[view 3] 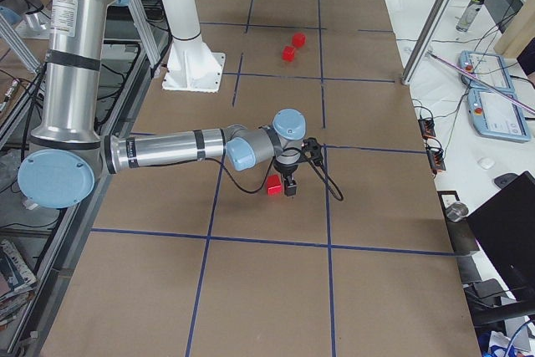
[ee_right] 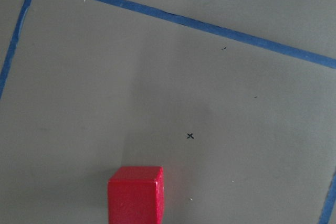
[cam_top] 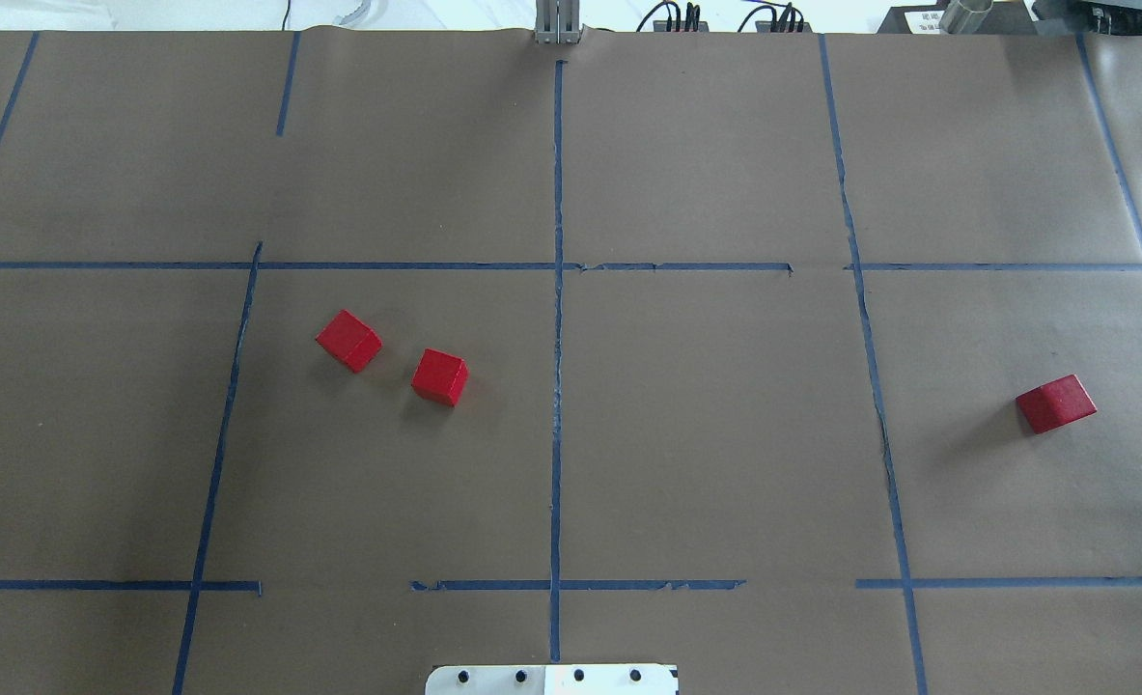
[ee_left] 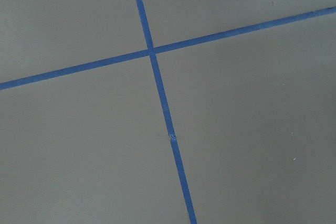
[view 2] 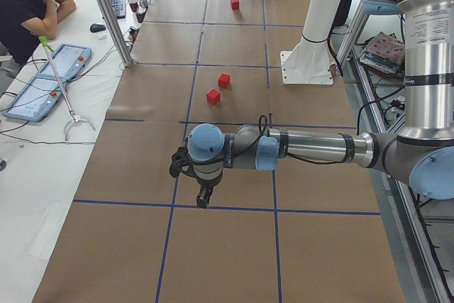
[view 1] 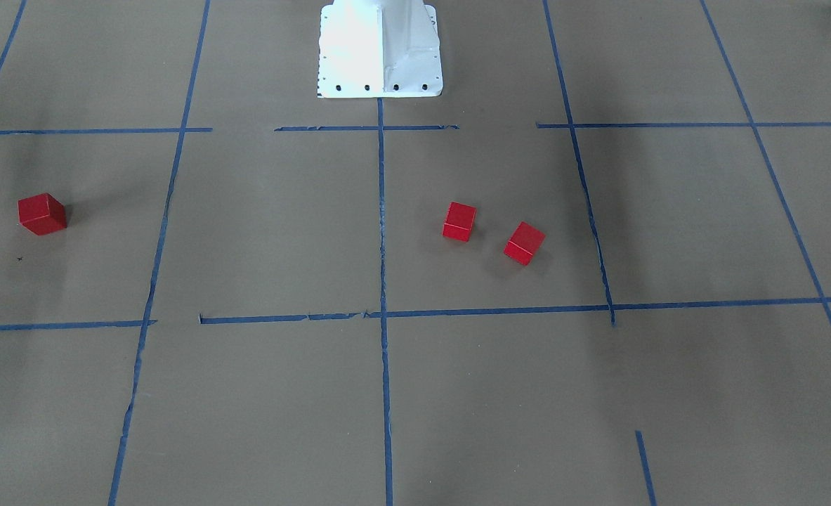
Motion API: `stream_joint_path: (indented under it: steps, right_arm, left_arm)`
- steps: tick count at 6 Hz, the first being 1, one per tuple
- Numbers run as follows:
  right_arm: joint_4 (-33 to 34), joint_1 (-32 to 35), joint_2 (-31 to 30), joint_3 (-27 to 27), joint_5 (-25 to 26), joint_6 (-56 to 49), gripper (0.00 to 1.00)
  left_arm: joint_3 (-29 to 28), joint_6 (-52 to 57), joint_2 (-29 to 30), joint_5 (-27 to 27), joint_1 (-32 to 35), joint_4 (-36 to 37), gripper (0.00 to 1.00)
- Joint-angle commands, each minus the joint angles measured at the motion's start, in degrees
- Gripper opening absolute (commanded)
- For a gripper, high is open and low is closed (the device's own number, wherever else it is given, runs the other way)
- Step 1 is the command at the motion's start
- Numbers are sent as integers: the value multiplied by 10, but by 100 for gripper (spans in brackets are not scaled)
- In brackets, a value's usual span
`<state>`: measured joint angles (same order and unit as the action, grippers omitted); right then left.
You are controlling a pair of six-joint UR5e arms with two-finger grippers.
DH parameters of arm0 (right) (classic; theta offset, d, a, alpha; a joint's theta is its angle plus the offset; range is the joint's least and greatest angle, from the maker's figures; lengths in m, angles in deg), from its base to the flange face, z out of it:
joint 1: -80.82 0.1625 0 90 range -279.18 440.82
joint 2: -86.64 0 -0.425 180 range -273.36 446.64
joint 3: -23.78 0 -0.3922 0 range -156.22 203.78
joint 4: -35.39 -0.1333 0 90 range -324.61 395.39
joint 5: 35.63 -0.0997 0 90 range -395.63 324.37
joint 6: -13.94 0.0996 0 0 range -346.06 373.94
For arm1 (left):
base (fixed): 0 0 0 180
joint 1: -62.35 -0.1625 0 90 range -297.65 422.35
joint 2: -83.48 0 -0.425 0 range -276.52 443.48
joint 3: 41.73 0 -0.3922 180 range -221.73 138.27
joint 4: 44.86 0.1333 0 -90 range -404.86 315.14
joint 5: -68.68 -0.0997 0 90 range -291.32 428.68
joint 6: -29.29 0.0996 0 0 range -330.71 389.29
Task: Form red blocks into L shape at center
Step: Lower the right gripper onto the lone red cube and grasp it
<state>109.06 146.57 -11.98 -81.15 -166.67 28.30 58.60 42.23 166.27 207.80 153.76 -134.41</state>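
Matt brown paper (cam_top: pixel 725 434) over the table, dull blue tape (cam_top: pixel 557 434) with frayed edges, red blocks (cam_top: pixel 440 376) with smooth matt faces, base (view 1: pixel 380 49) in glossy white painted metal, arm tube (view 3: pixel 167 150) of satin silver metal, pale blue plastic caps (view 3: pixel 54 180)

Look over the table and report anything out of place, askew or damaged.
One red block sits alone far on the robot's right, well away from the other two red blocks, which lie apart and turned at different angles left of the centre line. The blue tape is ragged and gapped in places.
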Motion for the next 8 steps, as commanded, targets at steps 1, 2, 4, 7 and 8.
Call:
stream_joint_path:
  steps: [1, 2, 4, 7, 8]
  right_arm:
    - [0, -58, 6, -4, 32, 15, 100]
    - [3, -69, 21, 5, 31, 16, 100]
    - [1, -86, 25, 34, 26, 43, 100]
    - [2, -106, 25, 40, 32, 79, 100]
    - [0, -108, 25, 53, 32, 79, 100]
  left_arm:
    - [0, 0, 0, 0, 0, 0, 100]
    - [0, 0, 0, 1, 0, 1, 100]
    - [0, 0, 0, 0, 0, 1, 100]
    - [3, -1, 0, 1, 0, 0, 100]
    - [3, -1, 0, 1, 0, 0, 100]
